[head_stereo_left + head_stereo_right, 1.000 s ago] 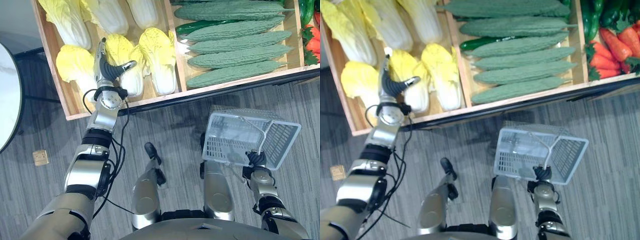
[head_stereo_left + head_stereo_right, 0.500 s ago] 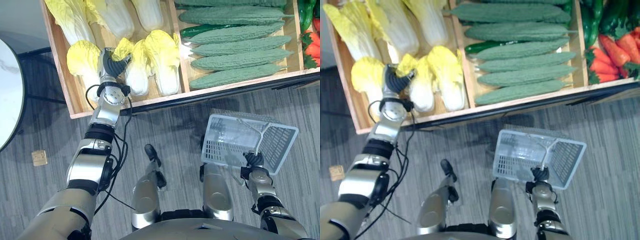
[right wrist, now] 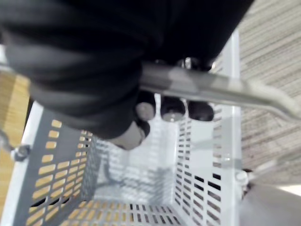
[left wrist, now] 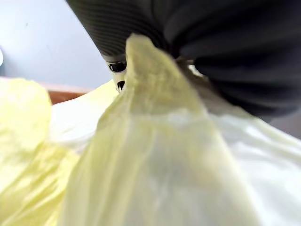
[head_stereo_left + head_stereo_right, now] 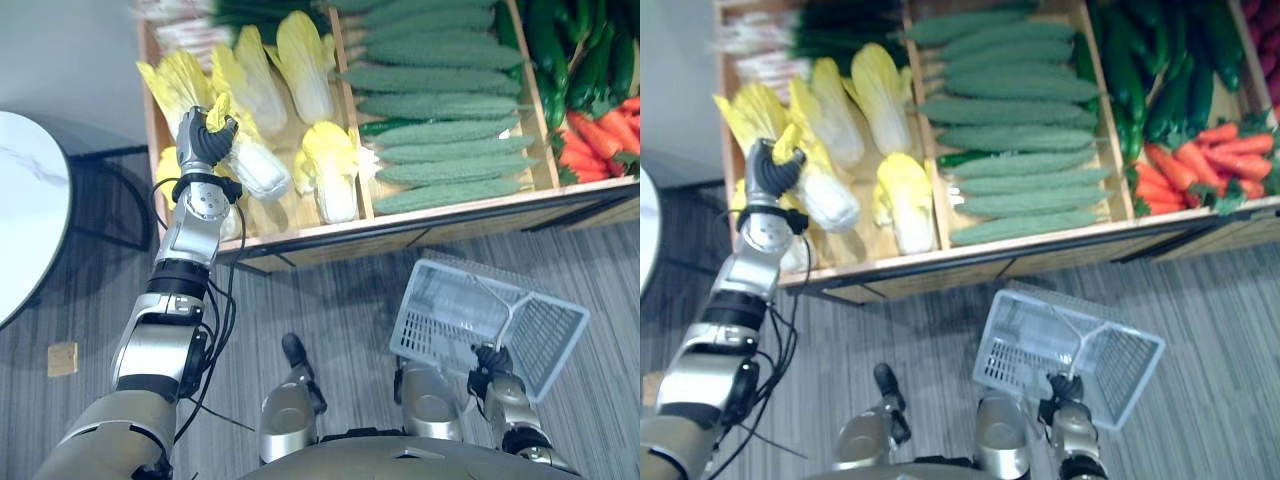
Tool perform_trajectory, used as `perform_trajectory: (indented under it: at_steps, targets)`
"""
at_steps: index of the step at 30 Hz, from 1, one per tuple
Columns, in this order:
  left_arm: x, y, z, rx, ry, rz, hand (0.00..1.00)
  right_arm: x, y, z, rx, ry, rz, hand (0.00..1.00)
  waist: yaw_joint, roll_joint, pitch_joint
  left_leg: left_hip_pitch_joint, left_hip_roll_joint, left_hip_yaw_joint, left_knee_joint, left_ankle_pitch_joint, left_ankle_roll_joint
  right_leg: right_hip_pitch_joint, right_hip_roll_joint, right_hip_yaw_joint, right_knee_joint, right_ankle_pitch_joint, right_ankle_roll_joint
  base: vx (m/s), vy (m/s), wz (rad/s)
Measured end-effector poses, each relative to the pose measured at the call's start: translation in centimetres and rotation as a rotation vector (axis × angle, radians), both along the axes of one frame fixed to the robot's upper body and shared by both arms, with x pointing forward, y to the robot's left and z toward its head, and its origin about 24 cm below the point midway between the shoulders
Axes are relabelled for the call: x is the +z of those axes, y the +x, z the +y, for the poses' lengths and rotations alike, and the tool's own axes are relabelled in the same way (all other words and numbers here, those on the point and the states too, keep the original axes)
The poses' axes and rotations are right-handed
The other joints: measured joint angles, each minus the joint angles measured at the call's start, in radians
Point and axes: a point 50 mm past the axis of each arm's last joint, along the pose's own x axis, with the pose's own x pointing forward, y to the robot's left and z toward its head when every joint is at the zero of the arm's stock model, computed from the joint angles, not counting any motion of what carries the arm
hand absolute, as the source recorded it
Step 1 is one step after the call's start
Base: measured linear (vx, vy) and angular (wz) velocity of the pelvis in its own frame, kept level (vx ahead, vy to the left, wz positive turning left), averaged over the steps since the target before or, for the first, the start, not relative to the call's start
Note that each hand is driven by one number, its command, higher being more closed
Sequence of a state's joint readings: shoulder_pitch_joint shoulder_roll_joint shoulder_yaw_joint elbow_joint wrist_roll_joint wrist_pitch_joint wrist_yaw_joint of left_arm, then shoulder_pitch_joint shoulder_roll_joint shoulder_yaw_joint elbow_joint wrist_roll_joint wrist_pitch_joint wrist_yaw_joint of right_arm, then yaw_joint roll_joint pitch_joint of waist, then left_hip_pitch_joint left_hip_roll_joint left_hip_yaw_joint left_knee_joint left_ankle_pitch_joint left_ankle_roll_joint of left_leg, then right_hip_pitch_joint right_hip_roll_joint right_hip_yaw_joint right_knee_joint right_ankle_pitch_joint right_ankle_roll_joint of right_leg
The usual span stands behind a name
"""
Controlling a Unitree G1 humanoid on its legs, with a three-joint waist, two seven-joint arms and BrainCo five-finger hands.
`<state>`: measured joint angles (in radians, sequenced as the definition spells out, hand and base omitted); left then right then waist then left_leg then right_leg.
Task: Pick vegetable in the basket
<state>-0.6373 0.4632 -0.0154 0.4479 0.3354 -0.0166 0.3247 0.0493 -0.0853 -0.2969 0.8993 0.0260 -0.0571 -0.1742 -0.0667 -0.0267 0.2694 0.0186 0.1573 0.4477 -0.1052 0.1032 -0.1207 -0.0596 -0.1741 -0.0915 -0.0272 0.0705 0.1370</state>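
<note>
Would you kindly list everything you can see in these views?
Wooden crate: one, tan, compartmented, ahead.
Napa cabbages: about six, yellow-white, left compartment.
Held cabbage: one of those, in the left hand.
Bitter gourds: several, bumpy green, middle compartment.
Long vegetables: several, dark green, right compartment.
Carrots: several, orange-red, front of the right compartment.
Basket: one, pale grey, above the floor.
Handle: one, metal, on the basket.
Round table: one, white, far left.
Block: one, tan, on the floor.
Left hand: curled round the held cabbage.
Right hand: curled round the handle.
</note>
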Motion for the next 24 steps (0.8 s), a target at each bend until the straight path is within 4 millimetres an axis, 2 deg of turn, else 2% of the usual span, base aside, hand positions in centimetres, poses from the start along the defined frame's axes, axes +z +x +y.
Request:
perform_trajectory:
  at_steps: [2, 5, 7, 8, 9, 10, 11, 12, 13, 14, 15, 16, 17, 18, 19, 20, 21, 22, 23, 24]
  targets:
    - [0.3, -0.4, -0.6, -0.018, 0.042, -0.023, 1.00, -0.3, -1.2, -0.2, -0.028, 0.010, 0.018, 1.00, -0.001, -0.004, -0.029, 0.001, -0.001, 0.000, 0.000, -0.001, 0.000, 0.001, -0.001, 0.000, -0.001, -0.005, 0.002, 0.00, 0.000, 0.00]
    - [0.7, -1.0, -3.8, -0.117, 0.181, -0.062, 1.00, -0.1, -2.4, -0.4, -0.084, 0.014, 0.000, 1.00, -0.002, -0.011, -0.051, 0.006, -0.001, -0.003, 0.000, -0.001, 0.000, 0.010, -0.004, -0.003, -0.001, 0.002, -0.001, 0.01, -0.003, 0.02]
    - [0.5, -1.8, -6.5, -0.233, 0.263, -0.091, 1.00, 0.6, -2.3, -0.5, -0.091, -0.003, -0.051, 1.00, -0.008, -0.015, -0.054, 0.018, -0.001, 0.008, 0.000, -0.003, -0.001, 0.014, -0.003, 0.007, 0.002, 0.003, -0.001, 0.02, 0.004, -0.21]
    - [-0.1, -2.5, -7.7, -0.296, 0.290, -0.095, 1.00, 1.3, -1.6, -0.5, -0.085, -0.016, -0.095, 1.00, -0.012, -0.016, -0.055, 0.036, 0.000, 0.038, 0.001, -0.007, 0.000, 0.004, 0.001, 0.035, 0.010, 0.004, -0.001, 0.02, 0.017, -0.53]
    - [-0.5, -2.9, -8.1, -0.321, 0.294, -0.093, 1.00, 1.7, -1.2, -0.6, -0.080, -0.024, -0.119, 1.00, -0.015, -0.017, -0.058, 0.044, 0.001, 0.056, 0.003, -0.009, -0.002, -0.006, 0.003, 0.053, 0.018, 0.004, -0.002, 0.02, 0.012, -0.79]
    - [-1.4, -3.5, -9.0, -0.380, 0.298, -0.072, 1.00, 2.7, -0.1, -0.7, -0.069, -0.046, -0.180, 1.00, -0.023, -0.011, -0.065, 0.058, 0.007, 0.098, 0.006, -0.010, 0.002, -0.036, -0.005, 0.022, 0.044, -0.010, -0.034, 0.03, 0.011, -1.02]
    - [-2.1, -4.1, -9.2, -0.411, 0.297, -0.047, 1.00, 3.5, 1.0, -0.6, -0.051, -0.059, -0.230, 1.00, -0.023, -0.009, -0.066, 0.080, 0.010, 0.150, 0.007, -0.014, 0.003, -0.064, -0.039, -0.100, 0.091, -0.030, -0.109, 0.06, 0.056, -1.55]
    - [-3.4, -5.0, -9.4, -0.443, 0.284, -0.009, 1.00, 4.7, 2.4, -0.6, -0.040, -0.080, -0.294, 1.00, -0.026, 0.005, -0.072, 0.104, 0.024, 0.223, 0.023, -0.027, 0.002, -0.077, -0.098, -0.316, 0.163, -0.052, -0.239, 0.07, 0.080, -1.55]
    - [-4.0, -5.3, -9.5, -0.459, 0.273, 0.014, 1.00, 5.2, 2.8, -0.6, -0.029, -0.096, -0.321, 1.00, -0.025, 0.011, -0.075, 0.116, 0.036, 0.262, 0.037, -0.037, 0.003, -0.076, -0.128, -0.414, 0.196, -0.060, -0.286, 0.10, 0.089, -1.83]
    - [-5.1, -6.1, -9.6, -0.490, 0.256, 0.052, 1.00, 6.3, 3.8, -0.1, 0.040, -0.130, -0.368, 1.00, -0.019, 0.008, -0.080, 0.154, 0.055, 0.343, 0.062, -0.061, -0.010, -0.076, -0.182, -0.583, 0.262, -0.053, -0.329, 0.15, 0.000, -1.92]
    - [-6.3, -6.9, -9.4, -0.497, 0.200, 0.087, 1.00, 7.1, 4.4, 0.6, 0.075, -0.129, -0.410, 1.00, -0.017, 0.004, -0.083, 0.187, 0.080, 0.418, 0.100, -0.087, -0.036, -0.083, -0.198, -0.663, 0.318, -0.063, -0.306, 0.16, -0.053, -2.01]
    - [-7.1, -7.3, -9.5, -0.500, 0.154, 0.117, 1.00, 7.8, 4.6, 1.1, 0.094, -0.131, -0.450, 1.00, -0.020, 0.010, -0.086, 0.201, 0.100, 0.462, 0.133, -0.105, -0.052, -0.099, -0.195, -0.670, 0.348, -0.073, -0.261, 0.18, -0.145, -1.69]
    - [-7.9, -7.7, -9.8, -0.513, 0.108, 0.147, 1.00, 8.6, 4.8, 1.4, 0.117, -0.135, -0.491, 1.00, -0.025, 0.014, -0.088, 0.214, 0.119, 0.502, 0.168, -0.125, -0.068, -0.117, -0.182, -0.652, 0.363, -0.087, -0.198, 0.12, -0.155, -1.39]
    - [-8.7, -8.2, -10.4, -0.524, 0.047, 0.178, 1.00, 9.3, 5.0, 1.7, 0.141, -0.134, -0.527, 1.00, -0.028, 0.030, -0.091, 0.218, 0.154, 0.544, 0.223, -0.151, -0.078, -0.145, -0.158, -0.611, 0.379, -0.108, -0.175, 0.17, -0.216, -1.44]
    - [-9.8, -8.6, -11.3, -0.549, -0.020, 0.221, 1.00, 10.0, 5.1, 2.0, 0.167, -0.133, -0.561, 1.00, -0.033, 0.051, -0.094, 0.222, 0.198, 0.587, 0.297, -0.169, -0.071, -0.176, -0.131, -0.569, 0.401, -0.146, -0.181, 0.19, -0.250, -1.32]
    - [-10.7, -9.0, -12.3, -0.569, -0.060, 0.252, 1.00, 10.2, 5.2, 2.2, 0.186, -0.127, -0.570, 1.00, -0.048, 0.057, -0.091, 0.224, 0.239, 0.601, 0.375, -0.166, -0.065, -0.189, -0.111, -0.539, 0.414, -0.162, -0.186, 0.25, -0.326, -1.23]
    - [-11.5, -9.3, -13.3, -0.596, -0.106, 0.287, 1.00, 10.2, 5.2, 2.5, 0.210, -0.122, -0.573, 1.00, -0.053, 0.063, -0.091, 0.224, 0.287, 0.593, 0.469, -0.152, -0.044, -0.195, -0.085, -0.503, 0.420, -0.172, -0.191, 0.26, -0.325, -1.43]
    - [-12.6, -9.7, -14.5, -0.625, -0.159, 0.334, 1.00, 10.4, 5.3, 3.1, 0.257, -0.112, -0.580, 1.00, -0.050, 0.067, -0.090, 0.222, 0.339, 0.537, 0.590, -0.104, 0.036, -0.200, -0.041, -0.436, 0.423, -0.188, -0.201, 0.21, -0.257, -1.51]
    - [-13.2, -10.0, -14.8, -0.629, -0.183, 0.359, 1.00, 10.5, 5.4, 3.6, 0.288, -0.101, -0.587, 1.00, -0.049, 0.070, -0.090, 0.210, 0.356, 0.478, 0.645, -0.066, 0.089, -0.200, -0.014, -0.396, 0.421, -0.193, -0.208, 0.22, -0.204, -2.02]
    - [-14.5, -10.7, -15.4, -0.633, -0.239, 0.414, 1.00, 10.8, 5.7, 4.7, 0.363, -0.081, -0.602, 1.00, -0.041, 0.082, -0.095, 0.174, 0.364, 0.308, 0.748, -0.003, 0.161, -0.199, 0.039, -0.310, 0.410, -0.204, -0.227, 0.26, -0.120, -2.43]
